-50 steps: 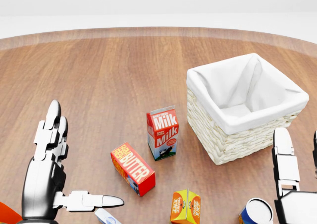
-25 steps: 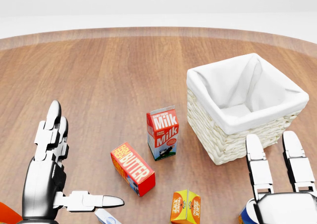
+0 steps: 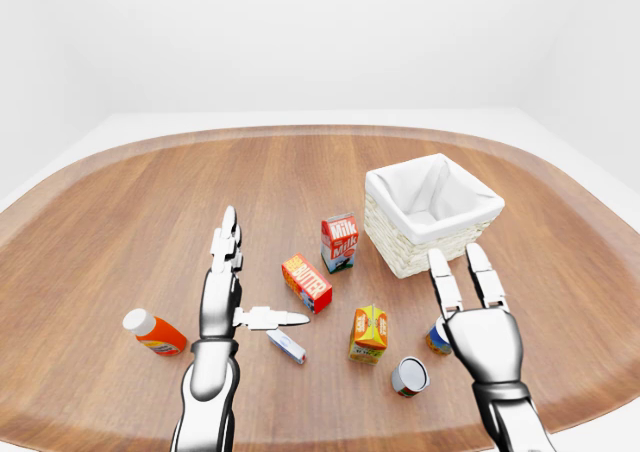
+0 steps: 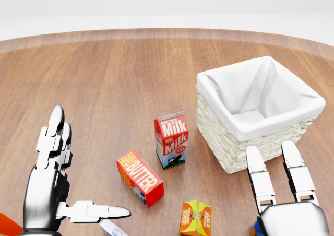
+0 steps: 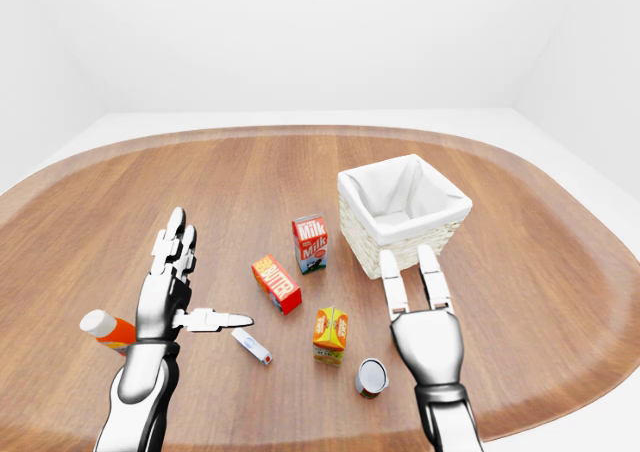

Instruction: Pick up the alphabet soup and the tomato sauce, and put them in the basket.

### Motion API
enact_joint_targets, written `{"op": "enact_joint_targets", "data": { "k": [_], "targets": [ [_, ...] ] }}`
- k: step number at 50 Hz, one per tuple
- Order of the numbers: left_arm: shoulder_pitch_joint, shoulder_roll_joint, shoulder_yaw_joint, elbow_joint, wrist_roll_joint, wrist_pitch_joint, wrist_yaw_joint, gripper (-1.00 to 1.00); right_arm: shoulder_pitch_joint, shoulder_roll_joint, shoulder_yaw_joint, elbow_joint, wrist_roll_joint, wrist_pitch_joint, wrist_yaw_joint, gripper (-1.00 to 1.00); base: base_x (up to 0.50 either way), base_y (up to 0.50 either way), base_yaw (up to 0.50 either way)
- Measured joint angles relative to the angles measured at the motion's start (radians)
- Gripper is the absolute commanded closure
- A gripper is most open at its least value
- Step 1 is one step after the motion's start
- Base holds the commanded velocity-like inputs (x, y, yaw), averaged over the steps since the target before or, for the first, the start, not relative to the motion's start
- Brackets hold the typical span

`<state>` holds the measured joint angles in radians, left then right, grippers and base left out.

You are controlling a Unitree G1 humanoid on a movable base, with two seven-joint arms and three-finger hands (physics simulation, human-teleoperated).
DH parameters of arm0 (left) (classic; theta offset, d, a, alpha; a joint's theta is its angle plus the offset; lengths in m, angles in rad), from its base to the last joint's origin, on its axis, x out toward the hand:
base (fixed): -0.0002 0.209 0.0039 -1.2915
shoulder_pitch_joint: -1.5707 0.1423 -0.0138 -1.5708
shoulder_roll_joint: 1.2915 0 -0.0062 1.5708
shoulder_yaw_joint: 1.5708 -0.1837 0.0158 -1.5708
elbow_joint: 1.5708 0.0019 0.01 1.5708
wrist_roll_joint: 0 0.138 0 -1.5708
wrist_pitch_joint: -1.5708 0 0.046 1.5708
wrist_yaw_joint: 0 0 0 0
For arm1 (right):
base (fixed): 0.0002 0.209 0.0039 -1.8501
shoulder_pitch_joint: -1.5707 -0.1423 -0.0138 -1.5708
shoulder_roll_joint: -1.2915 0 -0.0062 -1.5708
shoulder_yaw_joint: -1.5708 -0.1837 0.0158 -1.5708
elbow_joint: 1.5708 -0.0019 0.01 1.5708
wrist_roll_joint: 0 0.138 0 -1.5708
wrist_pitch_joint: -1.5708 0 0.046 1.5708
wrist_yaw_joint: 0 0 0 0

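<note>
Right hand (image 3: 484, 330) spread flat, holding nothing, over one can.
Blue-labelled can (image 3: 437, 337) tucked against that palm at nine o'clock, half hidden; second can (image 3: 409, 376) standing upright at seven o'clock, label unreadable. Basket (image 3: 385, 236) at eleven o'clock past the fingertips. Left hand (image 3: 222, 297) open too, thumb out, well apart.

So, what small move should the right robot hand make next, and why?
Probably draw the right robot hand back and down onto the blue can and close round it. The open fingers reach past that can, which stands beside the silver-topped can, and the basket is close by.
</note>
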<state>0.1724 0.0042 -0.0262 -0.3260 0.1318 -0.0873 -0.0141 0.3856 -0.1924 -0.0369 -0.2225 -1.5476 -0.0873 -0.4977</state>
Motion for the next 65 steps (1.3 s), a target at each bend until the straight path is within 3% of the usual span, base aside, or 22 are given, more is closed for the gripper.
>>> {"op": "enact_joint_targets", "data": {
  "k": [39,65],
  "targets": [
    [0.000,0.000,0.000,0.000,0.000,0.000,0.000,-1.00,-0.096,-0.045,-0.001,0.194,0.025,0.000,-0.026,-1.00,0.00,0.00,0.00],
    [0.000,0.000,0.000,0.000,0.000,0.000,0.000,-1.00,-0.078,-0.063,-0.009,0.249,0.016,0.000,-0.026,-1.00,0.00,0.00,0.00]
  ]
}}
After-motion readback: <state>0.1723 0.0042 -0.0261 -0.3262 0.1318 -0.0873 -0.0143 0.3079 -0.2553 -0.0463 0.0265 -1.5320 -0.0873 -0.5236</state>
